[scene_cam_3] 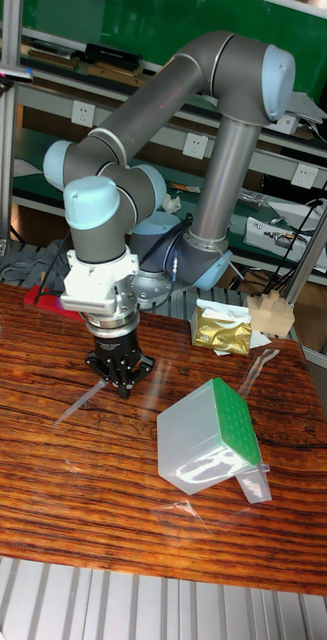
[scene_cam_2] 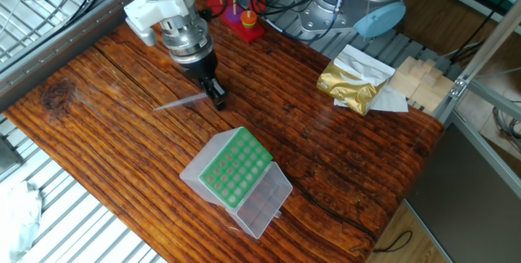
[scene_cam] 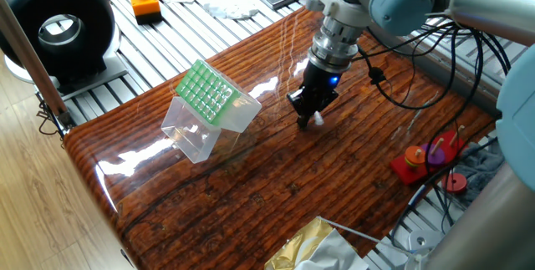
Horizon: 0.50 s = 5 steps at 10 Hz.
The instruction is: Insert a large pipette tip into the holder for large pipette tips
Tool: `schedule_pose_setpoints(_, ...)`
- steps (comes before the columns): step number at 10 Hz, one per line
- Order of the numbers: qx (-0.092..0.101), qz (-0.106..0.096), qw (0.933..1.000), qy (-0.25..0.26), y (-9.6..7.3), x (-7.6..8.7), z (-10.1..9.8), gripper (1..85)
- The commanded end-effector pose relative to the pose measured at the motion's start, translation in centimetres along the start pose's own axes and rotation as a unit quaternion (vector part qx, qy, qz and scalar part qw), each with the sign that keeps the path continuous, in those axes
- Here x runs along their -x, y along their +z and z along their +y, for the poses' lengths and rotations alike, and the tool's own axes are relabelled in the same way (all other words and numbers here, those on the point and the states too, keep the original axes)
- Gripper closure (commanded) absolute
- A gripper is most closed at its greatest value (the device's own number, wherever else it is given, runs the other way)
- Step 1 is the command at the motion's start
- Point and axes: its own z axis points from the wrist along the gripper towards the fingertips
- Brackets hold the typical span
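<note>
Two fingers (scene_cam_2: 218, 97) pinch the large pipette tip (scene_cam_2: 181, 101).

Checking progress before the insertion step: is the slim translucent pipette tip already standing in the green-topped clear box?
No, the pipette tip sticks out sideways from the gripper.

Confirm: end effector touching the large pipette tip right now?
Touching. In the other fixed view the end effector is closed on the wide end of the large pipette tip, which sticks out sideways from it; the tall fixed view shows the same.
</note>
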Motion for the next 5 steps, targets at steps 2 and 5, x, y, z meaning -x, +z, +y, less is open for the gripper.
schedule_pose_setpoints(2, -0.008, -0.010, 0.9999, -0.006, -0.5, 0.4, -0.2, 84.7)
schedule_pose_setpoints(5, -0.136, -0.093, 0.9859, -0.033, -2.6, 5.2, -4.3, 84.7)
